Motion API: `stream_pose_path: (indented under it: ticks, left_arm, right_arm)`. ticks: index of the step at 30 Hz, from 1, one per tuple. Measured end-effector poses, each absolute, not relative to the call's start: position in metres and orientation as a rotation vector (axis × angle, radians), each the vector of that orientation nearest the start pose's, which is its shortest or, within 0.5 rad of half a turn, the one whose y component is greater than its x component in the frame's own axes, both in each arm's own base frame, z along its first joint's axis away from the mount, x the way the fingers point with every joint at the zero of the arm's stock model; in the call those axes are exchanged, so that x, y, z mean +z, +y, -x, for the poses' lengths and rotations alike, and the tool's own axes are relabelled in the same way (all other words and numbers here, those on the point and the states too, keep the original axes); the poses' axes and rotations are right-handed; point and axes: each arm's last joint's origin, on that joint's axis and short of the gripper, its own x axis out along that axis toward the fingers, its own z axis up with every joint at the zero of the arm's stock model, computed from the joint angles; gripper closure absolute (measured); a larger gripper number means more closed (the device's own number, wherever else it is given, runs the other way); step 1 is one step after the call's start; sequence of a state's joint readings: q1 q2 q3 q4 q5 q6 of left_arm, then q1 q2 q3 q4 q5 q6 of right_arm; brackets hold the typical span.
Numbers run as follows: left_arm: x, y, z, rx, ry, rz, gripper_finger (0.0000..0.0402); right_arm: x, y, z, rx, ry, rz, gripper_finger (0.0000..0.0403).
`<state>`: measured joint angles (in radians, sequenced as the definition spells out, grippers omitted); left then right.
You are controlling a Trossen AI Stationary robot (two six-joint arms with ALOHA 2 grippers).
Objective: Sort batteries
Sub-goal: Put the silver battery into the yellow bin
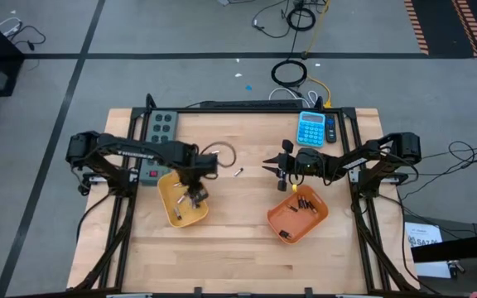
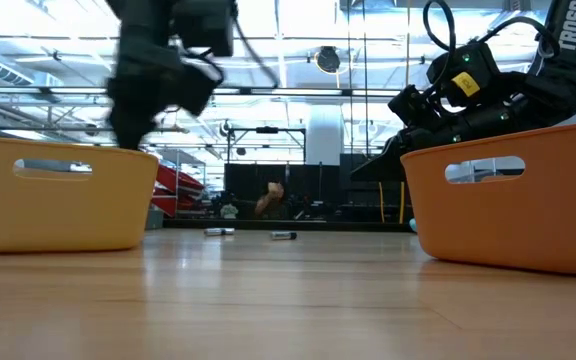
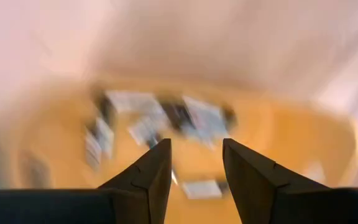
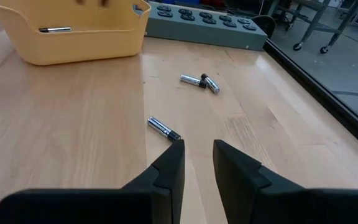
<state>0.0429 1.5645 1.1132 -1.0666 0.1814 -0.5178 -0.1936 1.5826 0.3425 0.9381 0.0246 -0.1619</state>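
Here the grey power strip (image 4: pixel 204 25) lies past the yellow tray (image 4: pixel 73 37), with 3 loose batteries (image 4: pixel 164 129) on the bare table (image 4: pixel 61 124) beside that tray. The right gripper (image 4: pixel 197 155) hovers low with narrow, empty jaws, 1 battery just ahead. The left gripper (image 3: pixel 194 165) hangs over the tray's batteries, jaws parted, empty.

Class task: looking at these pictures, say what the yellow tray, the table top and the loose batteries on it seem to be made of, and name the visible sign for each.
Yellow tray: probably moulded plastic, matte, with rounded rim and cut-out handle.
Table top: wood, light and smooth, with visible grain and plank seams.
Loose batteries: seemingly metal-cased, with a silvery sheen and dark ends; the casing could be a foil label.
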Motion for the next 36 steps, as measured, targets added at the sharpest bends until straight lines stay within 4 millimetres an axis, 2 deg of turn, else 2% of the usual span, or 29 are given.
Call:
stream_pose_path:
  ticks: [3,7,12,17,22,27,36]
  left_arm:
    - [0.221,0.025,-0.283,0.323,1.408,0.471,0.0248]
    - [0.206,0.06,-0.295,0.329,1.355,0.375,0.0248]
    - [0.184,0.105,-0.298,0.406,1.361,0.311,0.0248]
    - [0.173,0.135,-0.297,0.471,1.335,0.272,0.0247]
    - [0.164,0.148,-0.295,0.446,1.356,0.248,0.0247]
    - [0.154,0.149,-0.298,0.329,1.369,0.231,0.0247]
    - [0.145,0.15,-0.303,0.307,1.367,0.214,0.0247]
  right_arm:
    - [0.127,-0.049,-0.247,-0.192,0.317,0.134,0.0326]
    - [0.127,-0.049,-0.247,-0.192,0.314,0.135,0.0326]
    - [0.126,-0.049,-0.247,-0.192,0.319,0.134,0.0326]
    - [0.126,-0.049,-0.247,-0.19,0.326,0.14,0.0326]
    - [0.126,-0.049,-0.247,-0.189,0.327,0.148,0.0326]
    - [0.126,-0.049,-0.247,-0.188,0.329,0.163,0.0326]
    - [0.125,-0.05,-0.246,-0.189,0.336,0.165,0.0326]
